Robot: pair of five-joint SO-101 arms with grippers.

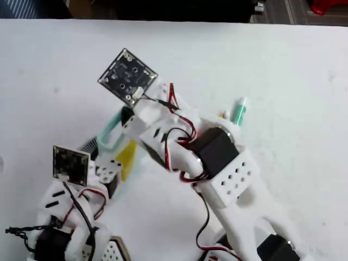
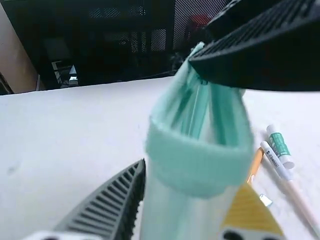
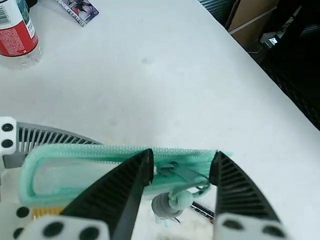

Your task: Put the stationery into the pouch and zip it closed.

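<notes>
Left arm [image 1: 70,217] is sitting low at the bottom-left of the high view, folded, with its wrist angling in toward centre. Left gripper [image 2: 192,185] is clamping one end of the pouch [image 3: 90,152], jaws pressing on both sides. Right arm [image 1: 228,179] is coming in from bottom-right, stretching diagonally across toward the left arm. Right gripper [image 3: 184,160] is pointing down, black jaws parted, straddling the pouch's top edge.

Pouch: mint-green fabric pouch with clear sides [image 2: 197,165], gripped in left gripper [image 2: 195,177] jaws.
Above: black ribbed jaw over its top.
Desk: white desk [image 2: 65,135]; white plastic pens [image 2: 279,152] near pouch.
</notes>
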